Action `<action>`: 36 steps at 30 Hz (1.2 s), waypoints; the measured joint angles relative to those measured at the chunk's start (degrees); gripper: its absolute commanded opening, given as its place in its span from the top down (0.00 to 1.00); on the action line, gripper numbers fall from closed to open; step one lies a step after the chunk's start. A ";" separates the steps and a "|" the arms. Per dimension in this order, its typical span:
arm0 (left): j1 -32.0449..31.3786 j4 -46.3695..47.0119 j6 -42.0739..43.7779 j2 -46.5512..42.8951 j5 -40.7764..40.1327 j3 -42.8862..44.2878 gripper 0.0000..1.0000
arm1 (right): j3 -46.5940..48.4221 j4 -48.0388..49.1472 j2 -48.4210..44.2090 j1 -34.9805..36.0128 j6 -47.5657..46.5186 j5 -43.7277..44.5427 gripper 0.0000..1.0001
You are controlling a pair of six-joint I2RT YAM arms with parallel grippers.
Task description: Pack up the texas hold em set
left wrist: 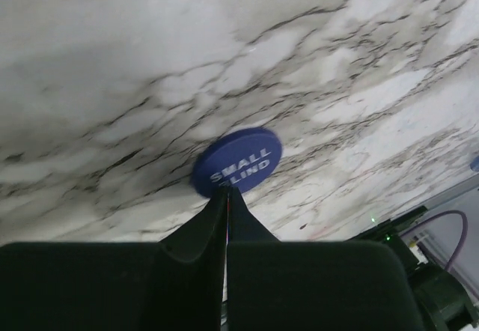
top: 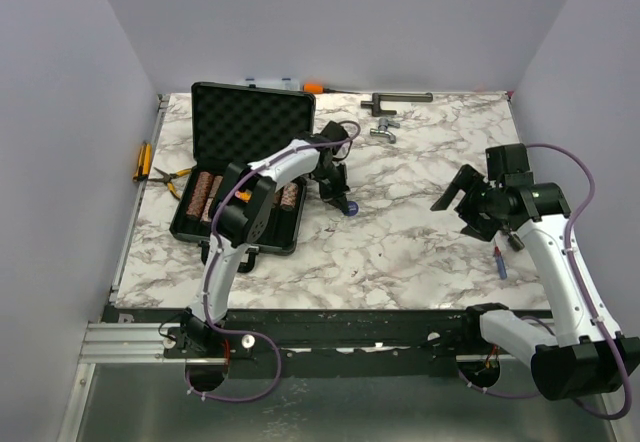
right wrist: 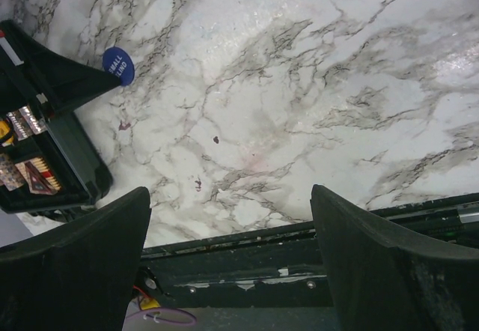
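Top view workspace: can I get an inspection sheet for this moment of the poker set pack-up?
Surface: white marble-patterned tabletop.
Job's things: black foam-lined hard case open, brown chip stacks inside; round blue "SMALL BLIND" token on the table outside it.
Clutter: yellow-handled pliers left of the case; dark metal fittings at the far edge.
Hands: left hand shut, tips at the token's rim; right hand open above bare marble.
Cables: purple cables along both arms.
Surroundings: plain grey walls.

One open black case (top: 250, 122), one blue round token (left wrist: 236, 160), one pair of yellow-handled pliers (top: 175, 174).
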 measured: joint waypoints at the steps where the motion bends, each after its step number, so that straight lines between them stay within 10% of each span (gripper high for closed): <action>1: 0.42 0.31 -0.85 -0.94 -0.17 -1.53 1.00 | 0.00 0.00 -0.13 -0.02 0.11 0.00 0.09; 28: 2.14 9.44 -10.36 -10.51 -5.44 -15.98 1.00 | -1.66 6.21 -0.39 0.00 0.17 -6.78 0.20; 36: 0.35 7.87 -5.14 -29.97 -11.15 -28.41 1.00 | 3.54 12.17 15.39 4.57 0.24 -7.30 0.19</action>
